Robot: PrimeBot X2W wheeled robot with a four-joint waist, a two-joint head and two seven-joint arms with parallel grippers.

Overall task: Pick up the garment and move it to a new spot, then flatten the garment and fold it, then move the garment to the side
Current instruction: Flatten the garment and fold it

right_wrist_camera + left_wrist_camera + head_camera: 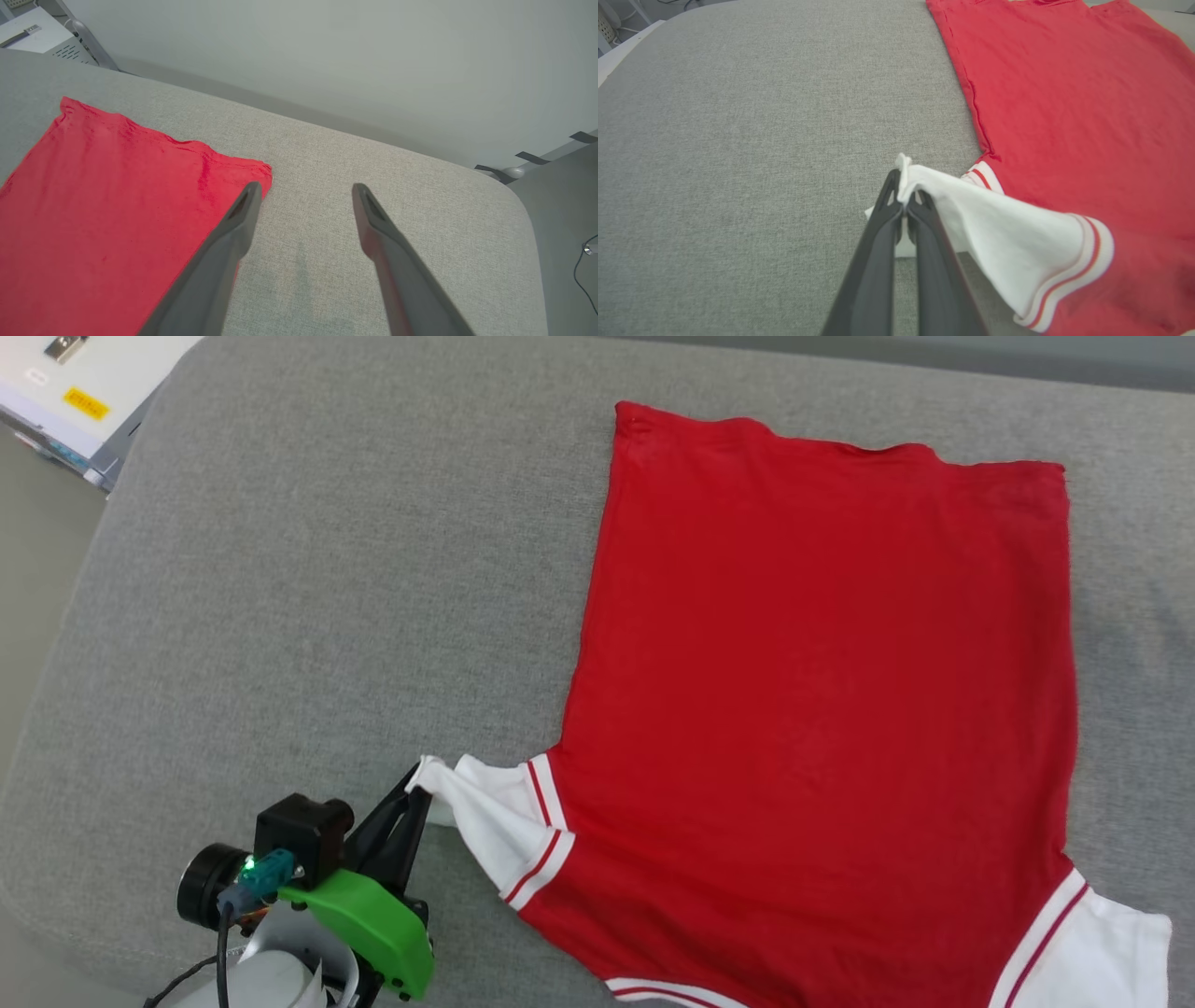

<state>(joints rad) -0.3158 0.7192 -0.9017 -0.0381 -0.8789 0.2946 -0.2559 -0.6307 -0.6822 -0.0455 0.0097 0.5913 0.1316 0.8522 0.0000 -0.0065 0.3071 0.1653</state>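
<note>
Garment lay spread on grey cushion; left gripper pinched its white sleeve; right gripper stood wide, holding nothing.

Beyond a corner of the grey fabric cushion stands a white box with a yellow label.

We see the garment plain red across its body, its sleeves white with thin red stripes along the trim. The cushion is a heathered grey weave. The left gripper has black fingers and a bright green cover; the right gripper shows dark grey. A white cabinet carries a yellow label.
</note>
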